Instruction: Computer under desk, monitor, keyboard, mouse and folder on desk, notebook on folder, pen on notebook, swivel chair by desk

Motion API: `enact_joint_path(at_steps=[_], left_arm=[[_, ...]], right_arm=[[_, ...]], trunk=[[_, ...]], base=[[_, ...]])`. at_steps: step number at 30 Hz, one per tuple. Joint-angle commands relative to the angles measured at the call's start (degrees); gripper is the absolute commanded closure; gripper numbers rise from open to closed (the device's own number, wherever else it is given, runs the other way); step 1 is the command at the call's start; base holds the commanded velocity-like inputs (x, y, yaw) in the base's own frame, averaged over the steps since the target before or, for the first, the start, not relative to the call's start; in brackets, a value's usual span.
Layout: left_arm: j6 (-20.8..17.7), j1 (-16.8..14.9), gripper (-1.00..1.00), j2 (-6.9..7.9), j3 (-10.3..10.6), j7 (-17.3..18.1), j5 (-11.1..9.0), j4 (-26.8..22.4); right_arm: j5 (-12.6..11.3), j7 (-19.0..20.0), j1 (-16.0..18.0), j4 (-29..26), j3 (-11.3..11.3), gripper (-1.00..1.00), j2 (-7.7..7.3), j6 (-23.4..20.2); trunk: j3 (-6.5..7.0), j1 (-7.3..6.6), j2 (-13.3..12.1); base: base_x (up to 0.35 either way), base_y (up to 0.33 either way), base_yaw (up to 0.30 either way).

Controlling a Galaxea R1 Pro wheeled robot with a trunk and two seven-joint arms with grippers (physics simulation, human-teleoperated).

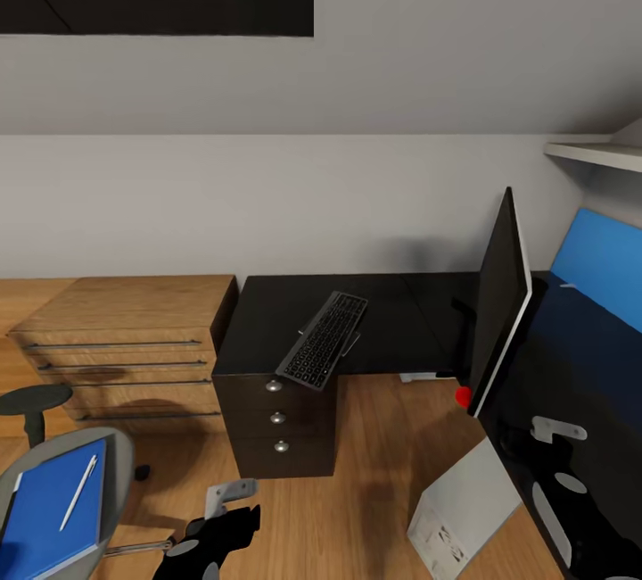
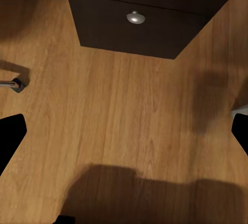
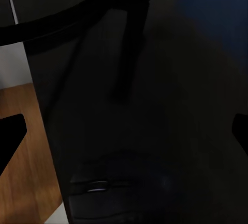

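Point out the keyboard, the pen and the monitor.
keyboard [image 1: 323,341], head view, middle of the keys.
pen [image 1: 78,492], head view, mid-shaft, lying on the blue folder.
monitor [image 1: 497,294], head view, black screen face.

No readable text, labels or numbers; keyboard [image 1: 322,341] key legends too small to read.

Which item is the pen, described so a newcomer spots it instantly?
Find the grey swivel chair left of the black desk. A blue folder lies on its seat, and the pen is the thin white stick lying diagonally on it.
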State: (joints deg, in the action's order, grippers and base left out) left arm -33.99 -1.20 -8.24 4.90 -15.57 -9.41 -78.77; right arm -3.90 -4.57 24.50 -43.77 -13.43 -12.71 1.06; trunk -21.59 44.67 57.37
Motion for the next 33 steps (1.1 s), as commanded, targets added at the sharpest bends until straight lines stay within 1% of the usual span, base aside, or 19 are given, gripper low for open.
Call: enact_joint_path(at_steps=[1,13,16,19,23,33], left_arm=[[-0.2,0.0,-1.0,0.02,0.1,-0.5,-0.6,-0.1],[-0.2,0.0,-1.0,0.06,0.0,-0.5,-0.6,-0.1],[-0.2,0.0,-1.0,0.06,0.0,-0.5,-0.6,-0.1],[-0.2,0.0,-1.0,0.06,0.0,-0.5,-0.6,-0.1],[-0.2,0.0,-1.0,0.06,0.0,-0.5,-0.6,-0.1],[-0.2,0.0,-1.0,0.06,0.0,-0.5,-0.6,-0.1]], right_arm=[[-0.4,-0.2,0.0,0.0,0.1,-1.0,-0.02,0.1],[-0.4,-0.2,0.0,0.1,-0.2,-1.0,-0.08,-0.4],[-0.5,-0.2,0.0,0.1,-0.3,-1.0,-0.12,-2.0],[-0.5,-0.3,0.0,0.1,-0.4,-1.0,-0.76,-4.5],[-0.5,-0.3,0.1,0.2,-0.4,-1.0,-1.04,-5.2],[-0.5,-0.3,0.1,0.1,-0.4,-1.0,-1.17,-5.6]], trunk=[[-0.25,0.23,0.5],[-2.41,2.87,5.3],[-2.94,3.52,6.5],[-3.48,4.18,7.7],[-4.2,5.06,9.3],[-4.2,5.06,9.3]], base=[[0.0,0.0,0.0],[0.0,0.0,0.0],[0.0,0.0,0.0],[0.0,0.0,0.0],[0.0,0.0,0.0],[0.0,0.0,0.0]])
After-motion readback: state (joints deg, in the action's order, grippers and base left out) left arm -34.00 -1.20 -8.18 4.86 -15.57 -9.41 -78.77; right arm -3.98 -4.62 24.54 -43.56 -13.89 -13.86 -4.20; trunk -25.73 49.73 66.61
